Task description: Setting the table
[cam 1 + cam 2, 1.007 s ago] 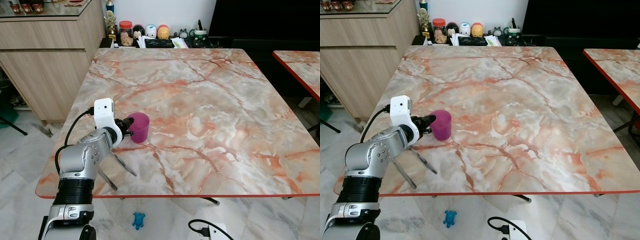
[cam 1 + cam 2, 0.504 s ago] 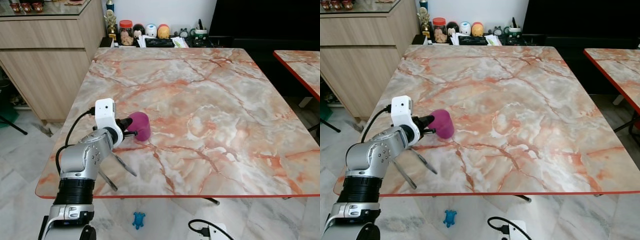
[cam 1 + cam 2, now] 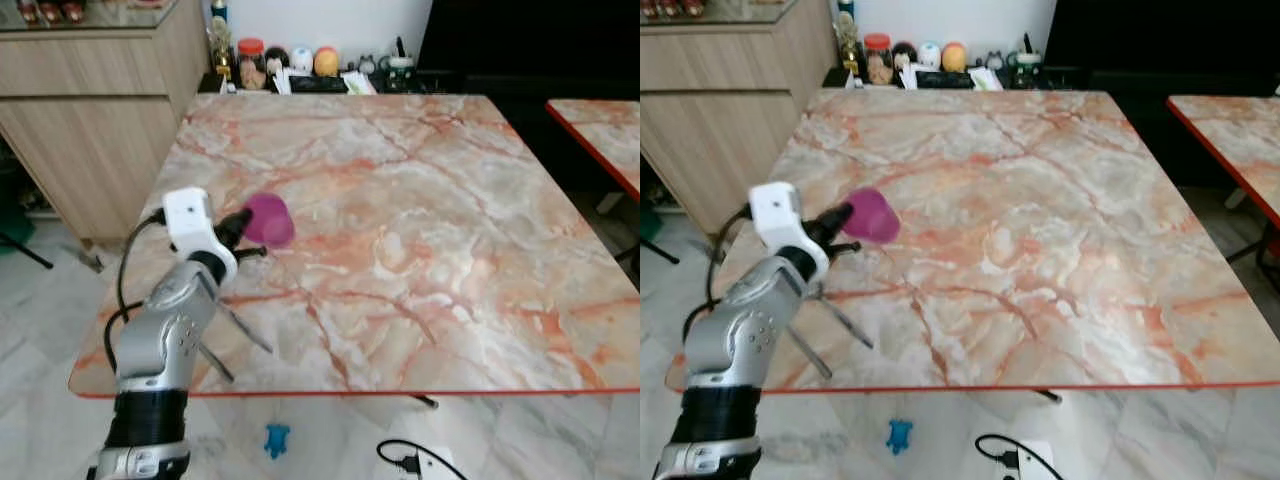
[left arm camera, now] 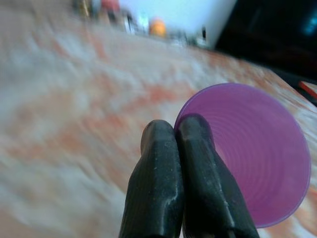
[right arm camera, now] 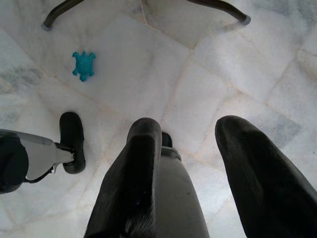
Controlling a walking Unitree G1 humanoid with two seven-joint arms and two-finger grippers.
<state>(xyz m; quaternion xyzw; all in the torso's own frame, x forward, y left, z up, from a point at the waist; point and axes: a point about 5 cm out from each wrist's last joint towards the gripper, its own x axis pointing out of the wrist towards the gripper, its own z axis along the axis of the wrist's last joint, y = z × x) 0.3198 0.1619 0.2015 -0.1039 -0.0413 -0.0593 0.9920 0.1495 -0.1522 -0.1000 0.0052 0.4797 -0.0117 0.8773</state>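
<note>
One purple cup (image 3: pixel 268 219) is what you have: your left gripper (image 3: pixel 240 236) is pinched tight on its rim, holding it tipped on its side above the table (image 3: pixel 420 230), toward the table's 9 o'clock edge. Your right gripper (image 5: pixel 198 148) hangs over the floor (image 5: pixel 163 74) with fingers spread, a blue toy (image 5: pixel 84 65) near its 11 o'clock.

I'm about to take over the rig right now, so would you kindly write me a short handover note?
Left gripper: shut on the purple cup at its rim, holding it tipped on its side over the left part of the marble table.
Right gripper: open, hanging idle over the floor.
Done: cup picked up.
Left: stand the cup upright at its place on the table and release. Metal cutlery on the table already.
</note>
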